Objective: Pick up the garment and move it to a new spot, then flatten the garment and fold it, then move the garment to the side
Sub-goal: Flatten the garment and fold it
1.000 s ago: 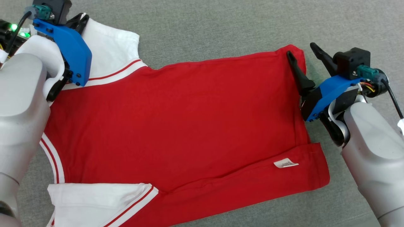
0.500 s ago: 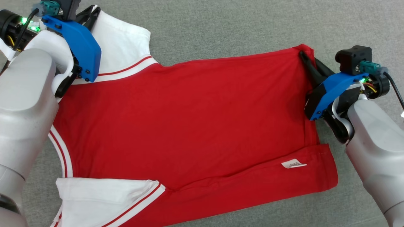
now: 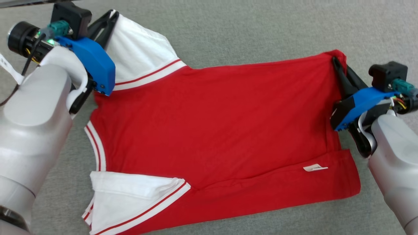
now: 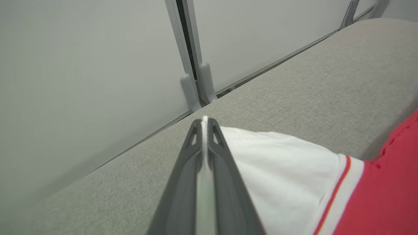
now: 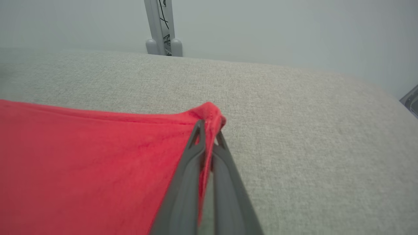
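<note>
The garment [image 3: 215, 124] is a red shirt with white, red-striped sleeves, spread on the grey cushion with its hem to the right. My left gripper [image 3: 109, 16] is shut on the far white sleeve [image 3: 140, 55]; in the left wrist view the white cloth [image 4: 277, 169] is pinched between the fingers [image 4: 215, 153]. At the far right hem corner [image 3: 336, 57] my right gripper [image 3: 339, 63] is shut on the red cloth, and the right wrist view shows that corner [image 5: 210, 112] bunched between the fingers [image 5: 192, 163]. The near sleeve [image 3: 130, 199] lies folded at the lower left.
A grey fabric surface [image 3: 245, 26] lies under everything, with bare room beyond the shirt. A pale wall with a grey post [image 4: 192, 81] runs along its far edge. A white care label [image 3: 315, 168] lies on the near hem.
My right gripper has shut on the far hem corner, where it stood open around it a second ago. The whole picture has shifted right and down, so the camera has moved.
</note>
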You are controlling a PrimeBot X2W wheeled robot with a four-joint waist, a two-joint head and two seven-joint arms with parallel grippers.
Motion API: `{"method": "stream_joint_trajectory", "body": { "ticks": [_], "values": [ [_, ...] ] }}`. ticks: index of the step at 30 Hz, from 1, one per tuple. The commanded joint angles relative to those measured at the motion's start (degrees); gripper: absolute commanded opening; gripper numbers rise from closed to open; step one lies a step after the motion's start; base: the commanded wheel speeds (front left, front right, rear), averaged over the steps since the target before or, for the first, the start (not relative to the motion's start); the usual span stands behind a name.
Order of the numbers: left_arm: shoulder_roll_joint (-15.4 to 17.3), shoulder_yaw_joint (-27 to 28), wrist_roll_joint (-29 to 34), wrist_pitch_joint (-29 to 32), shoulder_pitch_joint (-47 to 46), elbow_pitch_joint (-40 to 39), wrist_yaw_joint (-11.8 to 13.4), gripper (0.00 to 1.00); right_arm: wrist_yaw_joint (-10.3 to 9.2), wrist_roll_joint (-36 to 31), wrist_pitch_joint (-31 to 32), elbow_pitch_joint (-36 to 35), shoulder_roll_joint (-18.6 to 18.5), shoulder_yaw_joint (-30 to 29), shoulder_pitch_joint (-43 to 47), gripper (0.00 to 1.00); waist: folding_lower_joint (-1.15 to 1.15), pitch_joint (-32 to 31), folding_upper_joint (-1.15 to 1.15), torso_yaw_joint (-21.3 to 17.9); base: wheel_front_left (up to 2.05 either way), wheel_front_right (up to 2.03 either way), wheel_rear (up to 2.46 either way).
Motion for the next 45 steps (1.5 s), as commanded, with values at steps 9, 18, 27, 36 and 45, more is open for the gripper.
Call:
{"method": "stream_joint_trajectory", "body": {
  "ticks": [9, 18, 27, 36, 45],
  "values": [
    [1.1, -0.7, -0.9, -3.7, 6.2, -5.9, 0.7, 0.0, -0.09, -1.3, -1.9, -0.3, -1.5, -3.7, 5.5, 0.0, 0.0, -4.4, 0.0, 4.0, 0.0, 0.0, 0.0],
    [4.1, -0.9, -2.1, -4.4, 14.2, -16.0, 4.1, 0.0, -0.07, -4.1, -1.9, -4.4, -1.2, -8.6, 10.6, 0.0, 0.0, -7.5, 0.0, 5.9, 0.0, 0.0, 0.0],
    [8.5, -0.6, -4.6, -3.3, 24.5, -27.6, 9.1, 0.0, -0.07, -6.4, -1.9, -8.1, 0.0, -12.6, 17.4, 0.0, 0.0, -10.5, 0.0, 6.6, 0.0, 0.0, 0.0],
    [11.8, -0.2, -7.6, -3.6, 34.5, -36.5, 14.1, 0.0, -0.07, -7.1, -1.9, -11.9, 1.6, -16.3, 24.3, 0.0, 0.0, -12.5, 0.0, 7.1, 0.0, 0.0, 0.0],
    [12.3, -0.4, -10.0, -4.6, 41.0, -38.3, 15.8, 0.0, -0.07, -8.2, -1.9, -15.8, 3.5, -19.6, 30.1, 0.0, 0.0, -13.9, 0.0, 7.0, 0.0, 0.0, 0.0]
  ]
}}
